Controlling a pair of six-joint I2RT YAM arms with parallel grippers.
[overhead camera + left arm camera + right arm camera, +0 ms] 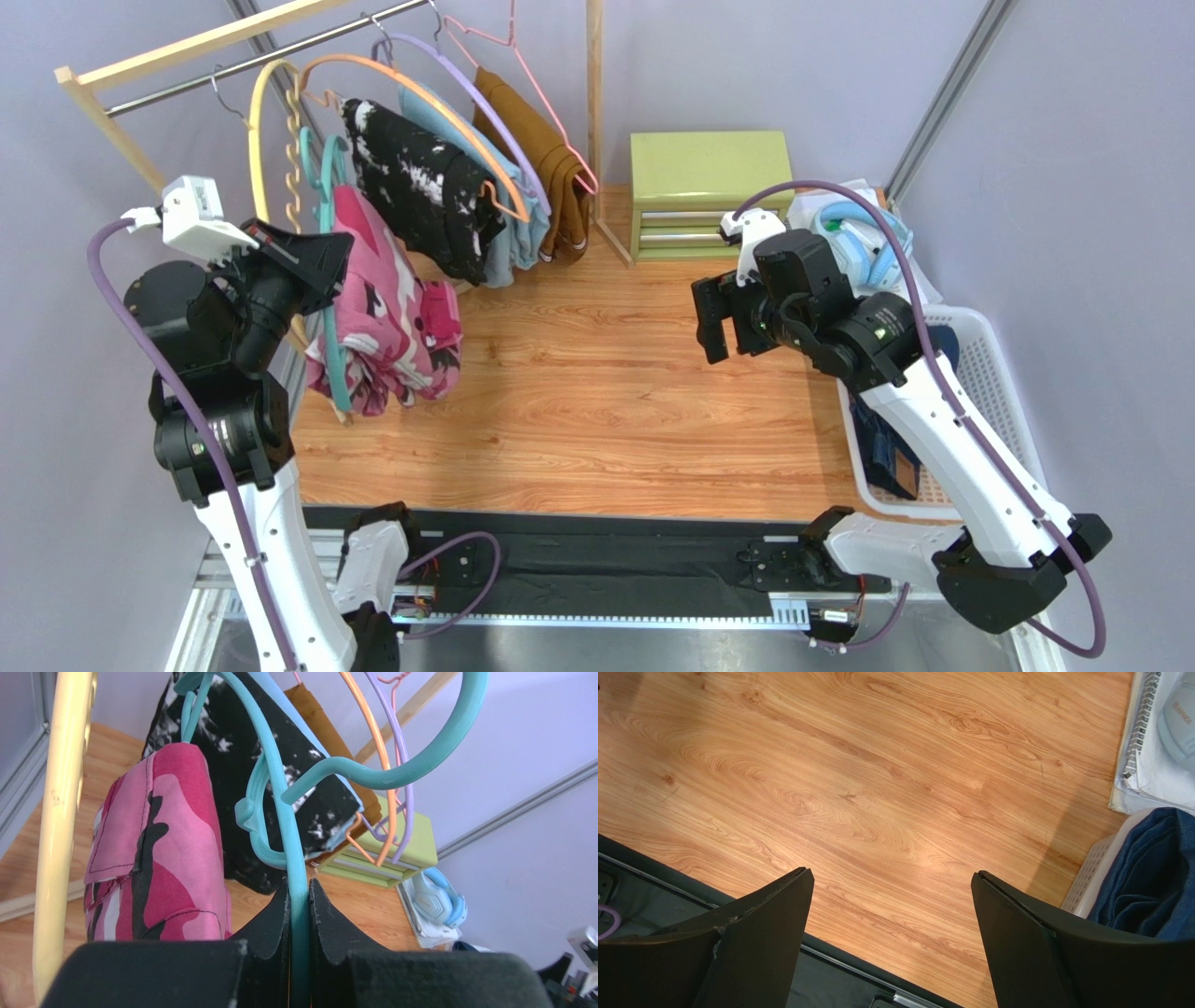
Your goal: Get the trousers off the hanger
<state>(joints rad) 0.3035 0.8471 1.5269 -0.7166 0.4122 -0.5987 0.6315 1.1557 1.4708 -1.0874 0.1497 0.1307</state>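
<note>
Left gripper clamped on teal hanger, apparently steadying it so pink trousers can slide off; right gripper jaws apart, idle above table.

The pink trousers carried white and dark-red camouflage blotches. The navy trousers were plain. The hanger was teal. The garment was black with white splotches. The table showed orange-brown wood grain. The basket was white.
</note>
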